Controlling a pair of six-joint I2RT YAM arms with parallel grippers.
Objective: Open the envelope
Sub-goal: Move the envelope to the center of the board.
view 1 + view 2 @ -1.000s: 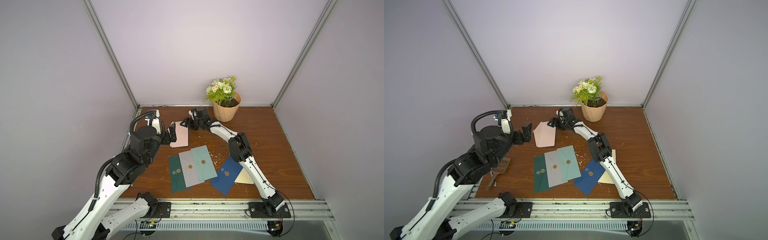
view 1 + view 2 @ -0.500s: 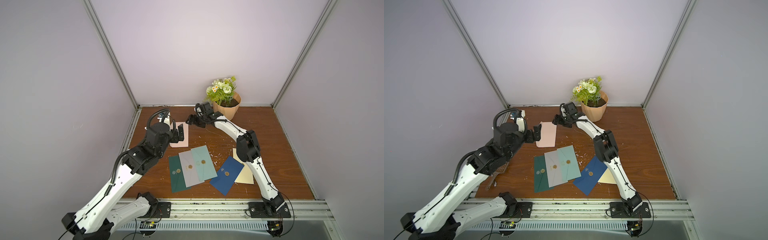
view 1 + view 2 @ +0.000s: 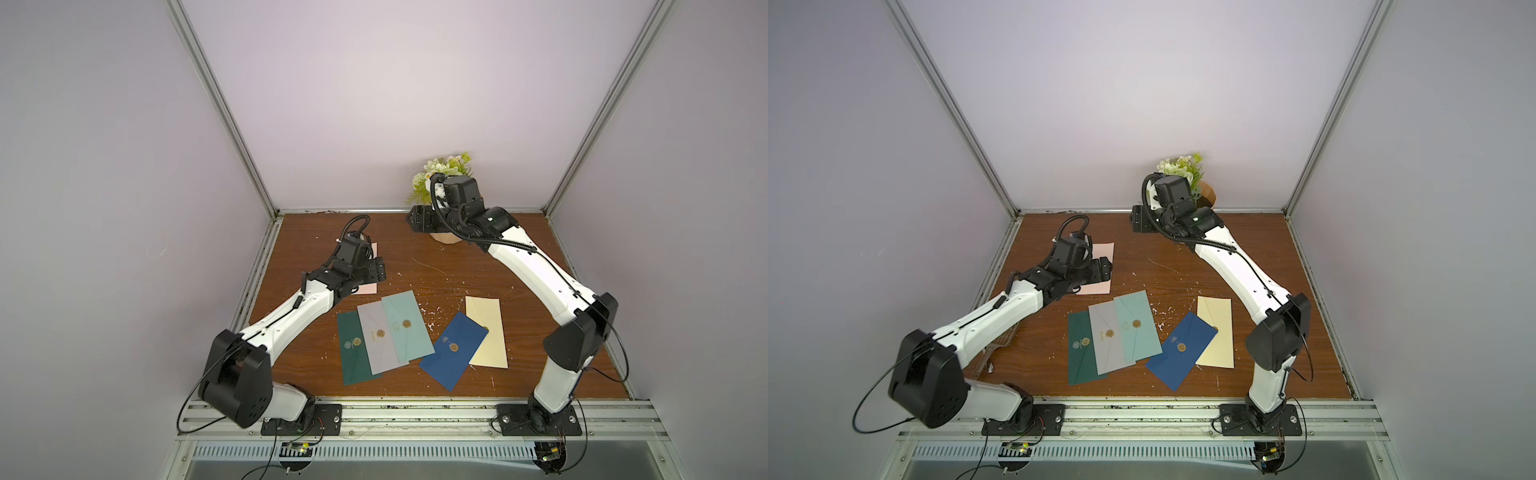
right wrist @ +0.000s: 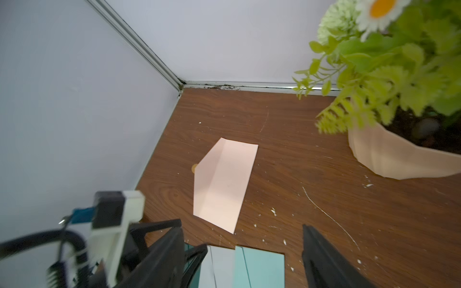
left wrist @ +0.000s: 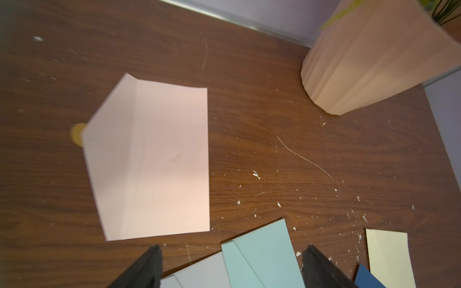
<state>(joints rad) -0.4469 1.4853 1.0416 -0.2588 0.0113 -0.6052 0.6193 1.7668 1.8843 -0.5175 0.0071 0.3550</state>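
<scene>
My left gripper (image 5: 232, 249) hangs open and empty over the pink envelope (image 5: 154, 159), which lies flat on the table (image 5: 274, 124) with its flap folded out, well apart from the flower pot (image 4: 389, 159), while my right gripper (image 4: 241, 225), fingers spread on nothing, hovers just beside that pot.

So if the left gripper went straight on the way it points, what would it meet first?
Probably the pink envelope, or bare table just beside it: the left gripper, jaws open, points towards that envelope's edge in the left wrist view. Depth is unclear.
</scene>
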